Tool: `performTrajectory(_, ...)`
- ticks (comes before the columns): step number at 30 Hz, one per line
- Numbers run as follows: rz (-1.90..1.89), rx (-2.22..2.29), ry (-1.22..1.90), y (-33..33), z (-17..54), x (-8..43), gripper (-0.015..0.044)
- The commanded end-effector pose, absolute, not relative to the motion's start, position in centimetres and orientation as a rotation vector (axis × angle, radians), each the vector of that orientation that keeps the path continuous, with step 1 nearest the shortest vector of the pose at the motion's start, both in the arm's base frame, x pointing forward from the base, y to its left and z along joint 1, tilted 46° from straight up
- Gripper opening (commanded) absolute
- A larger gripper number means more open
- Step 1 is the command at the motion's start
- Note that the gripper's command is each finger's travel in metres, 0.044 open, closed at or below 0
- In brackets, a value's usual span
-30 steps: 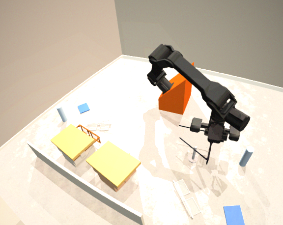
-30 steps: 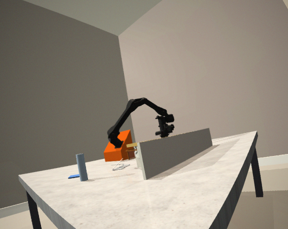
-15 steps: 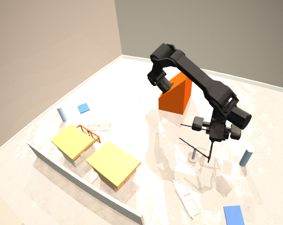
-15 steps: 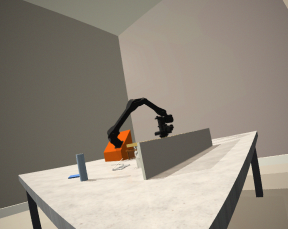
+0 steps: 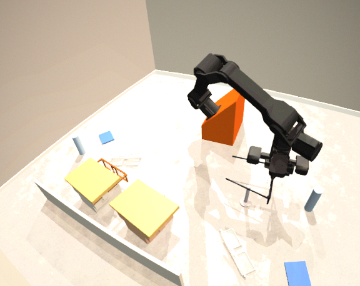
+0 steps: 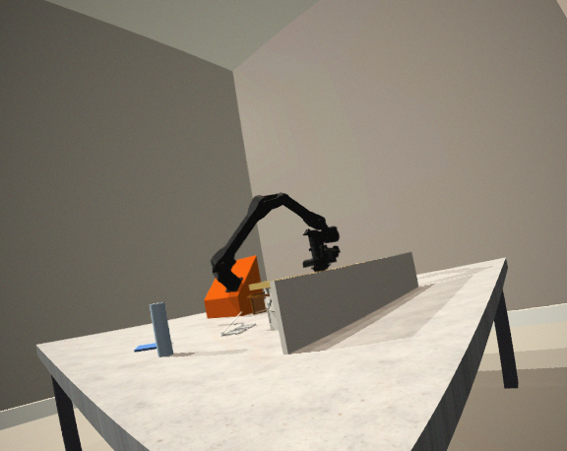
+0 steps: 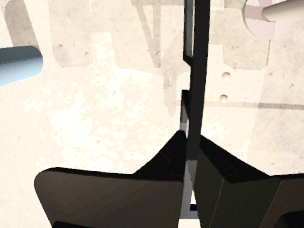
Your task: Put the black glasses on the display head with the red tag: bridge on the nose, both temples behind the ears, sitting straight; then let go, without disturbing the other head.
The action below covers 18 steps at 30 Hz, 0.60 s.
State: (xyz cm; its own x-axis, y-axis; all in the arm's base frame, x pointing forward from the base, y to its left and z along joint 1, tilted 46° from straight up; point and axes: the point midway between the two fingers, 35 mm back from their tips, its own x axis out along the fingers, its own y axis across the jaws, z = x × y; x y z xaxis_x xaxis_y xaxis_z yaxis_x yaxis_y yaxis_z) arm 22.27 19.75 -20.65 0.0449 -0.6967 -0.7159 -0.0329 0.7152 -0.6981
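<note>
My gripper [image 5: 272, 177] [image 6: 321, 266] [image 7: 185, 137] points down and is shut on the black glasses [image 5: 269, 191] [image 7: 198, 62]. It holds them by the front frame, in the air above the table on the right side. Their temples stick out to the left. Two display heads with yellow tops stand at the left: one [image 5: 90, 179] [image 6: 259, 286] with orange glasses [image 5: 114, 167] at its edge, and one [image 5: 144, 207] closer to the front. I cannot see a red tag on either. The gripper is far to the right of both heads.
A long grey wall [image 5: 99, 231] [image 6: 347, 300] stands in front of the heads. An orange wedge [image 5: 224, 125] [image 6: 229, 295] stands by the arm's base. Blue cylinders [image 5: 79, 145] [image 5: 312, 200] [image 7: 16, 65], blue pads [image 5: 106, 137] [image 5: 297, 273], pale glasses [image 5: 127, 161] [image 5: 239, 253] and a small post [image 5: 246, 197] [image 7: 280, 9] are on the table.
</note>
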Motion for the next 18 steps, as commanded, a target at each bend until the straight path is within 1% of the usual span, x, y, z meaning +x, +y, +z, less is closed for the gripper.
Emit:
performTrajectory(1, -0.566, -0.638, 1.457, 19.8, -20.8, 21.7, 0.0000)
performTrajectory(18, -0.565, -0.638, 1.458, 19.9, -21.0, 20.4, 0.0000)
